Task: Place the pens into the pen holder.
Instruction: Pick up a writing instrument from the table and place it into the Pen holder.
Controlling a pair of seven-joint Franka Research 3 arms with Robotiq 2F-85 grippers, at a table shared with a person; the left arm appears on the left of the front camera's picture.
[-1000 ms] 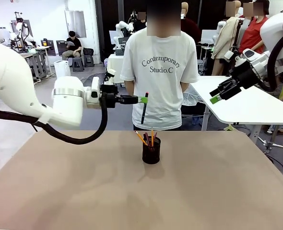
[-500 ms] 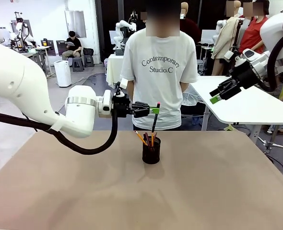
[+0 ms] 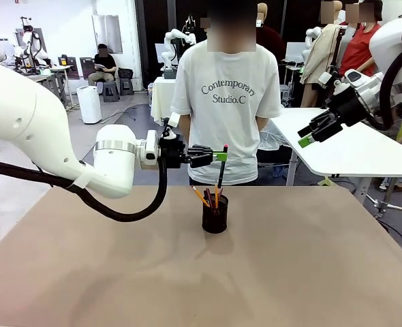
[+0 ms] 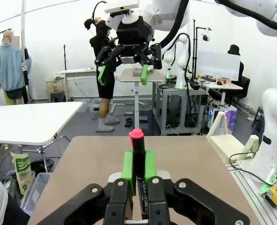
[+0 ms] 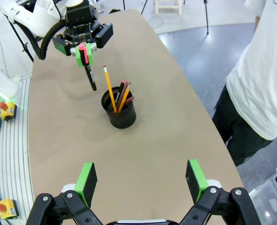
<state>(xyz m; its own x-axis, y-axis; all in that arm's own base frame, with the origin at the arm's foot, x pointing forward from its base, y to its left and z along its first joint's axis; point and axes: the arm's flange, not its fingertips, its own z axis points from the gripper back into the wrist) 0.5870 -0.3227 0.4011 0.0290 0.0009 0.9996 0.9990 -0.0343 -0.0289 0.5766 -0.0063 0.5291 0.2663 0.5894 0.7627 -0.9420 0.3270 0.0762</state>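
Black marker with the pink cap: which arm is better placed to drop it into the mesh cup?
Left. Its gripper already holds the black marker with the pink cap just above the black mesh cup; the right gripper hangs open, far off.

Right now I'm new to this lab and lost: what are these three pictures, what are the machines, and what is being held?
They show one moment from three cameras. The front view looks across a brown table at a person standing at the far side. Two white robot arms work here, each ending in a two-finger claw with green pads. The left gripper is shut on a black pen with a pink cap, hanging above the black mesh pen holder, which already holds pencils and pens. The left wrist camera looks along that claw at the pen. The right gripper is open and empty, looking down on the holder.
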